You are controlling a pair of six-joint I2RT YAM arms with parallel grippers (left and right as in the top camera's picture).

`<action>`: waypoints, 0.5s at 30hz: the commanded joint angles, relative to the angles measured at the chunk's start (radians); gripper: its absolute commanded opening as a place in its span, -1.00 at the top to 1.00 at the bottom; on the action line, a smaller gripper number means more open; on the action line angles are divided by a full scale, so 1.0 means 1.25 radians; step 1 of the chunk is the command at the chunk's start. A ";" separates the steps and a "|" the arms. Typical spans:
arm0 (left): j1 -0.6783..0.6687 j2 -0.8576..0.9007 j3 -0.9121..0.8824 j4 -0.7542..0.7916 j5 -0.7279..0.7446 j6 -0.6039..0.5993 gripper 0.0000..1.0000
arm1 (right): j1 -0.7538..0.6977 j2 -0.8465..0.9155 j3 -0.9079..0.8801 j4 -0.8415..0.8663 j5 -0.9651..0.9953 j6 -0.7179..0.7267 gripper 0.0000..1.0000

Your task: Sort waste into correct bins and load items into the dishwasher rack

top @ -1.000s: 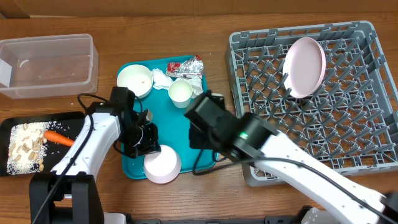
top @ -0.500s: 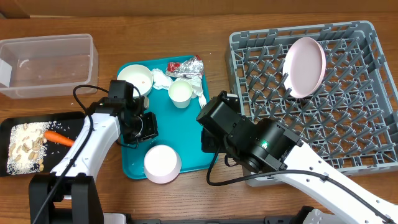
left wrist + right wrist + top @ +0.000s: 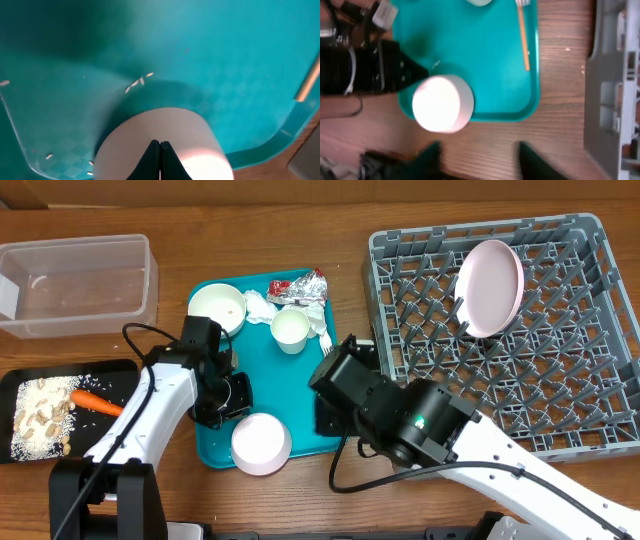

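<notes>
Nearest, at lower centre of the overhead view, the upturned bowl (image 3: 262,445) sits on the teal tray's (image 3: 300,395) bottom corner, not yet racked. The left gripper (image 3: 160,150) has its jaws pressed together on nothing, tips over the bowl's far edge; whether they touch it I cannot tell. The right gripper (image 3: 479,145) has its jaws spread and empty over the tray's lower right part, with the bowl down and to the left of them and the fork (image 3: 523,40) above. Further up the tray, the cup (image 3: 290,330), second bowl (image 3: 217,307), napkins (image 3: 262,305) and wrapper (image 3: 300,285) all wait. At far left, the carrot (image 3: 95,402) and food bits (image 3: 40,420) already lie in the black tray (image 3: 110,370). The tub (image 3: 75,285), upper left, looks empty. Upper right, the plate (image 3: 490,285) stands in the rack (image 3: 580,410). By my reckoning, under half is done.
</notes>
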 commanded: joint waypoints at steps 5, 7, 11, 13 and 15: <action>-0.003 -0.020 -0.042 -0.004 0.025 -0.017 0.92 | 0.032 -0.007 0.000 -0.003 -0.002 0.005 -1.00; -0.003 -0.020 -0.042 -0.004 0.029 -0.017 0.92 | 0.032 -0.007 0.000 -0.017 -0.001 0.022 -1.00; -0.001 -0.020 -0.038 -0.002 0.018 -0.017 0.91 | 0.036 -0.007 -0.001 -0.048 -0.002 0.067 -1.00; 0.003 -0.020 -0.026 -0.005 0.013 -0.017 0.92 | 0.047 -0.007 -0.009 -0.052 -0.013 0.087 -1.00; 0.009 -0.020 -0.002 -0.011 0.013 -0.017 0.92 | 0.065 -0.007 -0.026 -0.041 -0.036 0.100 -1.00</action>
